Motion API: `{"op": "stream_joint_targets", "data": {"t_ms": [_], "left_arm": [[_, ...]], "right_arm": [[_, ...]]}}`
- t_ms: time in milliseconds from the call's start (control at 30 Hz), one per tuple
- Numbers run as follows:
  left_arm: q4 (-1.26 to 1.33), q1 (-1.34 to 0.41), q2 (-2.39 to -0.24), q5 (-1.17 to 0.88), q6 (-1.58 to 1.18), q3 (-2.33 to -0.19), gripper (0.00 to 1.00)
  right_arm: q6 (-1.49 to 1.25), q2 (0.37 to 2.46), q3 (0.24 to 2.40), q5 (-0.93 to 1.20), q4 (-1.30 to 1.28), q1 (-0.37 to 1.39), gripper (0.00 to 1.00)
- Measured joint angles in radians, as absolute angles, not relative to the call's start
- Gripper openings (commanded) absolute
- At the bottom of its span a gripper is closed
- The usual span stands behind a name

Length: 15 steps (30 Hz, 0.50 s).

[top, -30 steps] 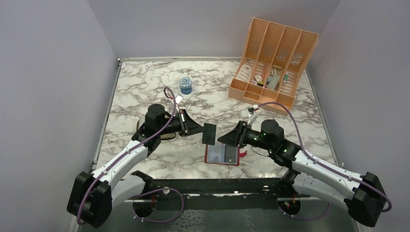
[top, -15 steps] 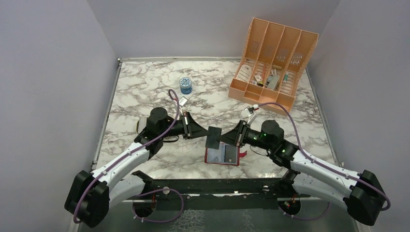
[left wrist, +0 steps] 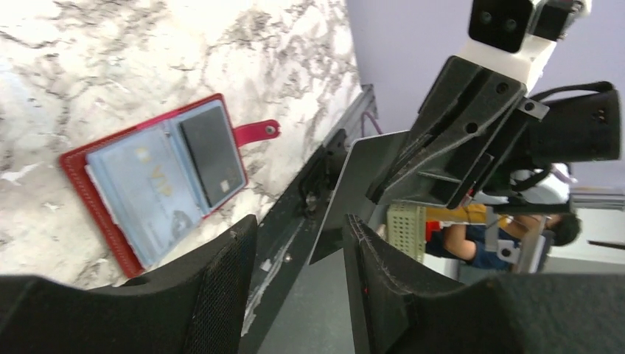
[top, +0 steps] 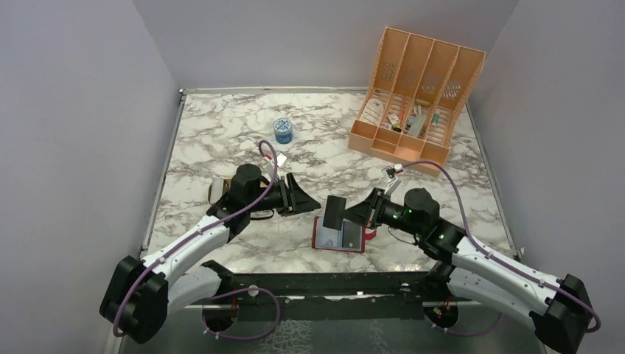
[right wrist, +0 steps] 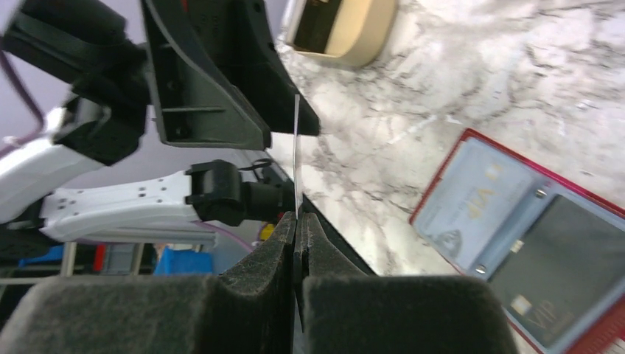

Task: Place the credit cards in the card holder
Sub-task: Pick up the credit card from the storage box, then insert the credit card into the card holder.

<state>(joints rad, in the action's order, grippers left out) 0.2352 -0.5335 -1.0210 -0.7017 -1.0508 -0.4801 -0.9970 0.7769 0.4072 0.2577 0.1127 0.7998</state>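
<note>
One dark card (left wrist: 212,158) already sits in the open holder (top: 338,237) on the table (top: 221,140). Right claw (right wrist: 298,221) clamps a second card (top: 335,209) over it (left claw (left wrist: 298,225) apart, empty); pocketing remains.

Tan tray (right wrist: 352,33) cut off at top edge; organizer (top: 417,88) contents too small to ID.

Peach organizer (top: 416,92), blue jar (top: 282,130), tan tray (right wrist: 346,40)
</note>
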Motion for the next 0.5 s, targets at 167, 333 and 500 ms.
{"op": "stream_joint_targets", "data": {"t_ms": [167,333,500], "left_arm": [[0.131,-0.539,-1.053,-0.638,-0.953,-0.519,0.36],[0.087,-0.570,-1.115,-0.579,-0.903,-0.520,0.26],[0.072,-0.627,-1.180,-0.503,-0.878,-0.520,0.10]], "right_arm": [[-0.953,0.760,0.407,0.200,0.000,0.800,0.01],[-0.918,0.801,0.407,0.169,-0.064,0.800,0.01],[-0.889,0.908,0.407,0.172,-0.077,0.797,0.01]]}}
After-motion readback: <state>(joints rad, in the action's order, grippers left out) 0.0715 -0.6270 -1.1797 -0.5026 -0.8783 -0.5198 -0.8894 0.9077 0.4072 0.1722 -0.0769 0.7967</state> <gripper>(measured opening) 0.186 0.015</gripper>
